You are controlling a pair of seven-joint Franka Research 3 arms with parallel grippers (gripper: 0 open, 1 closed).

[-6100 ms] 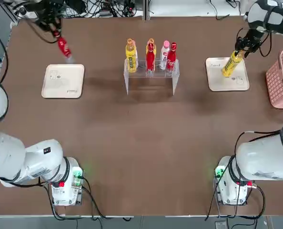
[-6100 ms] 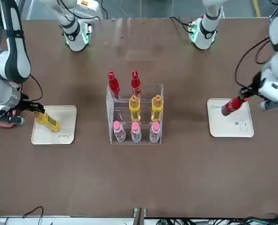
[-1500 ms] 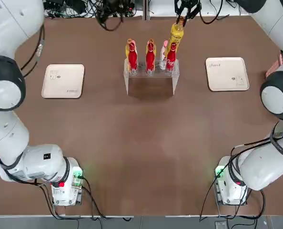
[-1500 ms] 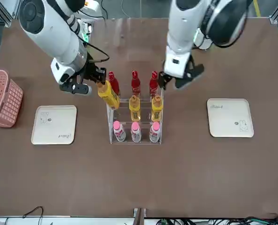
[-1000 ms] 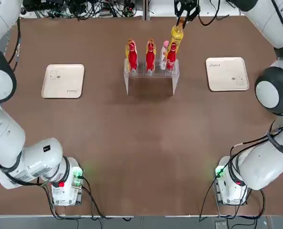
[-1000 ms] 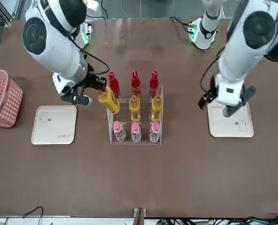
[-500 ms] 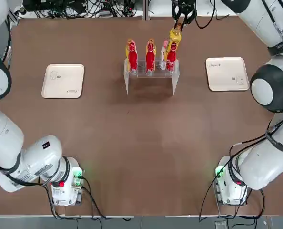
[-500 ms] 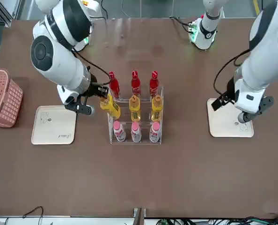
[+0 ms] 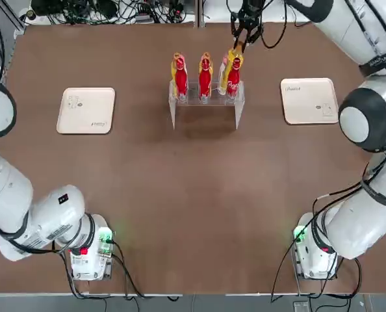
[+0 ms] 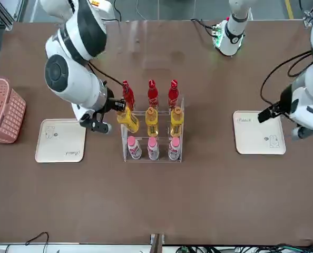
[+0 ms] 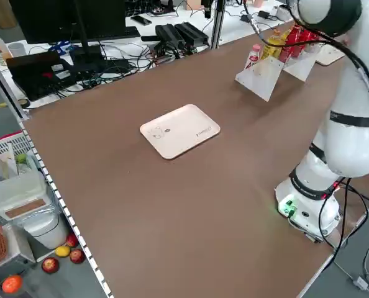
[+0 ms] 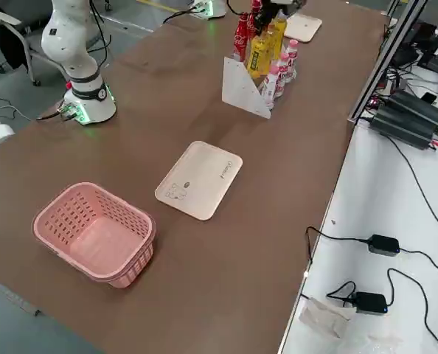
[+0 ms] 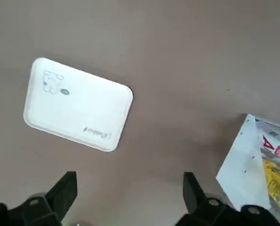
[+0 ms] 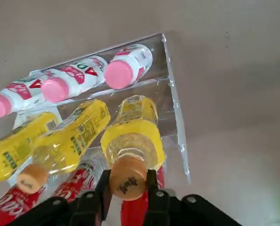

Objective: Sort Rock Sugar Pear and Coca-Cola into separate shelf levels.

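Note:
The clear stand [image 9: 205, 96] sits at the table's far middle. Three Coca-Cola bottles [image 10: 153, 94] fill one row. Beside them, two Rock Sugar Pear bottles [image 10: 152, 121] stand on the middle step. My right gripper [image 14: 127, 190] is shut on the orange cap of a third Rock Sugar Pear bottle [image 14: 133, 136], tilted. Its base is at the free end slot of that yellow row [image 10: 127, 120]. My left gripper [image 13: 129, 197] hangs open and empty high over the left cream tray [image 13: 78, 103], away from the stand.
Three pink-capped bottles [image 10: 153, 148] fill the stand's lowest row. A second cream tray [image 9: 310, 101] lies on the robot's right. A pink basket [image 12: 94, 232] stands beyond it at the table's right edge. Cables and gear lie beyond the far edge.
My right gripper carried the yellow bottle from the right tray to the stand and lowered it into the yellow row. My left gripper left a red bottle on the stand and withdrew over its tray.

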